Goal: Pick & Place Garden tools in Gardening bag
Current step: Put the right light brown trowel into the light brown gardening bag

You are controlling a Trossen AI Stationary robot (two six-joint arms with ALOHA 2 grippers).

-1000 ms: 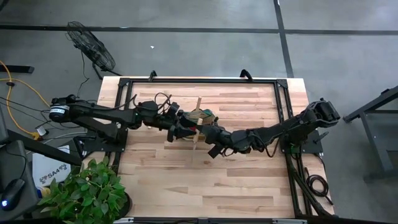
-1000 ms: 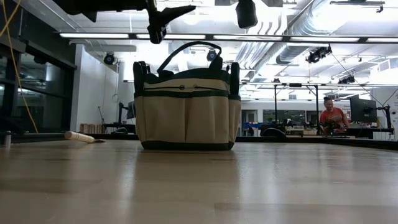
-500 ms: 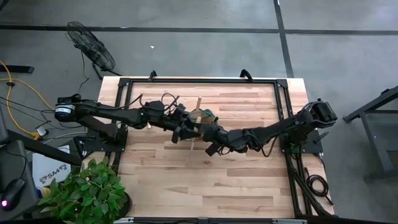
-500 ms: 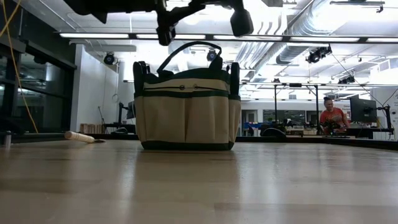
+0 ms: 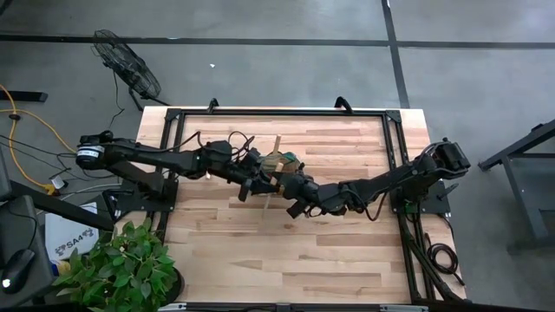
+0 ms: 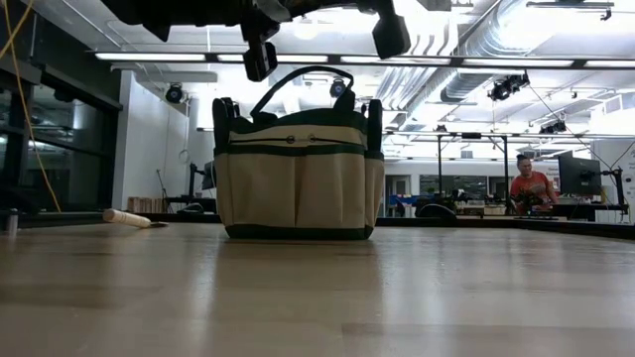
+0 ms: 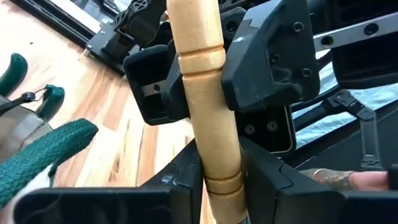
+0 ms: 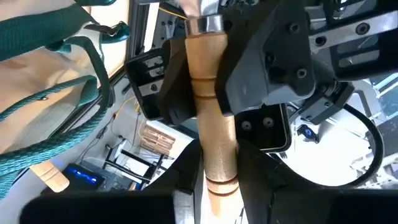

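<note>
**Tool w/ wooden handle clamped btwn both grippers, above bag – not yet dropped**

Status: my left gripper (image 7: 214,180) and right gripper (image 8: 217,180) met over mid-table, just beside the gardening bag (image 6: 296,178). Both sets of fingers were clamped on the same pale wooden handle (image 7: 202,93); a metal ferrule showed at one end in right wrist view, but the blade or tines were out of sight, so which tool I couldn't tell.

Bag stood upright on the table (image 6: 317,297), loop handles up. A pale wooden handle stuck up out of it, so at least one tool is already in; the full no. is unknown. One more pale handle (image 6: 127,217) lay on the table beside the bag, apart from it, still to be picked.

Judged: mid-task, a two-gripper hold on one tool, placement still pending.

Labels/writing: none legible on bag, tool or grippers; white box on floor by left arm base had print, too small to read
</note>
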